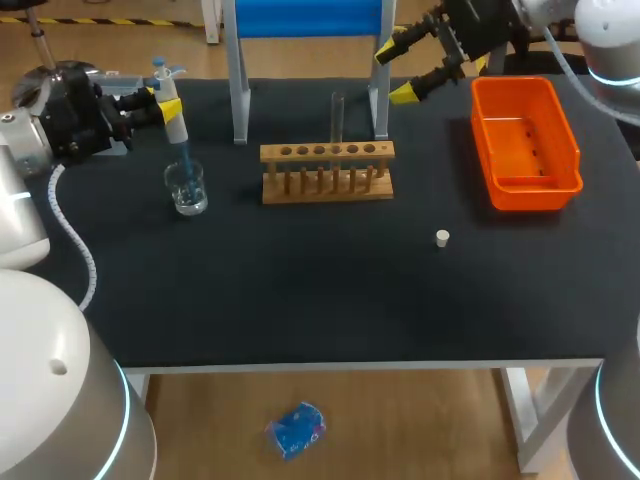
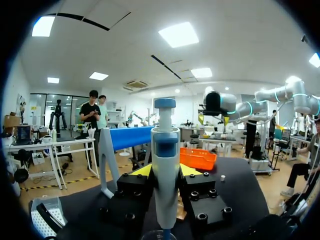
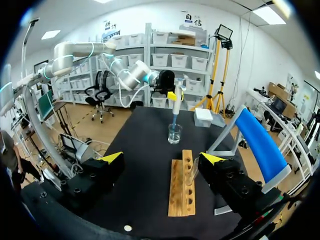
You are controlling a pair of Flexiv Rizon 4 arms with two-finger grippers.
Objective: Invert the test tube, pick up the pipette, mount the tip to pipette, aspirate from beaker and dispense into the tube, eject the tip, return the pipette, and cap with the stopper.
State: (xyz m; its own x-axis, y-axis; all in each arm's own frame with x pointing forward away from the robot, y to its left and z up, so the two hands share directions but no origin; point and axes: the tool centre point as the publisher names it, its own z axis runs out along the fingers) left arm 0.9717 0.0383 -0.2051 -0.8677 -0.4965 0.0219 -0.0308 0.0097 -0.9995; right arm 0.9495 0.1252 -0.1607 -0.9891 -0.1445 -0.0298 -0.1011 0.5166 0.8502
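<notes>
White and small, the stopper (image 1: 442, 237) lies loose on the black desk (image 1: 300, 295), right of centre in the lower half of the head view and well apart from everything else. A careless sweep of an arm could roll it off the edge, and the capping step needs it.

Further back, at middle left, the glass beaker (image 1: 187, 188) stands with the blue tip (image 1: 184, 158) dipped into it. This looks like the aspirating step, and the main risks lie here. Lifted at a slant or dragged sideways, the tip could catch the rim and topple the light beaker. Held too shallow, it would draw air. A loosely seated tip could drop off on the way across.

At centre, level with the beaker, the wooden rack (image 1: 327, 170) holds the test tube (image 1: 338, 115) upright. Its mouth is narrow — a small error in aim would put liquid on the rack instead.

At upper left, the left jaws are clenched on the pipette (image 1: 177, 128), pressing its body from both sides. Farthest off, at upper right beside the orange bin (image 1: 525, 140), the right jaws hang spread wide — holding nothing, touching nothing.
</notes>
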